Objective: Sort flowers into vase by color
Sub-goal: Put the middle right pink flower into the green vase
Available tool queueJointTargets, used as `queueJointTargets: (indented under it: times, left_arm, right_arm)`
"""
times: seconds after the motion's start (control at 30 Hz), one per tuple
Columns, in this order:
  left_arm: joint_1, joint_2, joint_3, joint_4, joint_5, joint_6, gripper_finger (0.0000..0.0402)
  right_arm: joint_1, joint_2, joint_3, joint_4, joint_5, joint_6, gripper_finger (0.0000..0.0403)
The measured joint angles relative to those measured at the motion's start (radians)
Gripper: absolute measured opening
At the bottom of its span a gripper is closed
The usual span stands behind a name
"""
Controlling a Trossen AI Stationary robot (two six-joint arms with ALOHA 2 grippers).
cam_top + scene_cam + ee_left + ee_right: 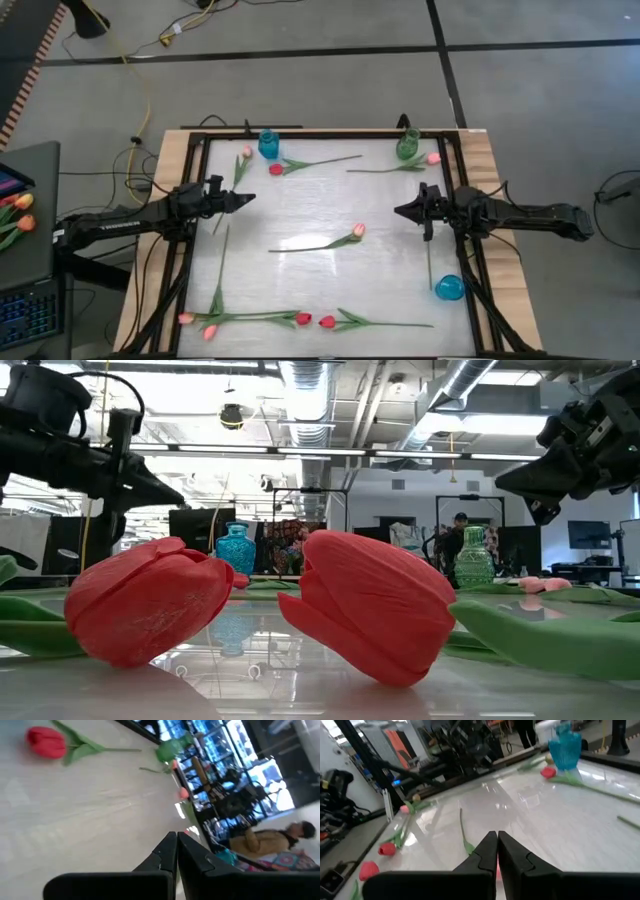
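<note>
Several tulips lie flat on the white table [320, 205]. A pink one [357, 231] is in the middle. A red one [276, 169] and a pink one [247, 152] lie by the blue vase [268, 143], which stands at the far edge. Another pink one [432, 158] lies by the green vase [408, 146]. Two red heads [303, 318] [327, 322] and two pink ones [186, 318] lie along the near edge. My left gripper [252, 196] hovers shut at the table's left side, and my right gripper [397, 211] hovers shut at its right side. Both hold nothing.
A second blue vase [449, 288] sits at the near right. A black frame [190, 260] borders the table. The low view is filled by the two red tulip heads [150, 605] [375, 605] near the front edge. A person [270, 840] shows in the room beyond the table.
</note>
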Motion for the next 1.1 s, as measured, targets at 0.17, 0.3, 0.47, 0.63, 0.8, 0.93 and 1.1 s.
queueJointTargets:
  times: [0.17, 0.3, 0.47, 0.63, 0.8, 0.93, 1.1]
  left_arm:
    - [0.0, 0.001, 0.029, 0.05, 0.083, 0.058, 0.0]
    - [0.0, 0.007, 0.124, 0.045, 0.105, 0.179, 0.0]
    - [0.0, 0.067, 0.291, -0.053, 0.099, 0.343, 0.0]
    - [0.0, 0.189, 0.507, -0.211, 0.098, 0.522, 0.0]
    - [0.0, 0.333, 0.72, -0.33, 0.097, 0.713, 0.0]
    - [0.0, 0.427, 0.852, -0.368, 0.097, 0.832, 0.0]
    - [0.0, 0.495, 0.943, -0.381, 0.097, 0.914, 0.0008]
  right_arm:
    - [-0.001, 0.001, 0.027, 0.009, 0.001, 0.039, 0.0043]
    - [-0.001, 0.023, 0.103, -0.022, 0.036, 0.04, 0.0044]
    - [-0.002, 0.115, 0.263, -0.169, 0.106, 0.051, 0.005]
    - [-0.002, 0.255, 0.472, -0.353, 0.11, 0.081, 0.0052]
    - [-0.002, 0.439, 0.714, -0.604, 0.11, 0.141, 0.0052]
    - [-0.002, 0.606, 0.9, -0.785, 0.106, 0.186, 0.0052]
    - [-0.002, 0.784, 1.094, -1.007, 0.082, 0.258, 0.0053]
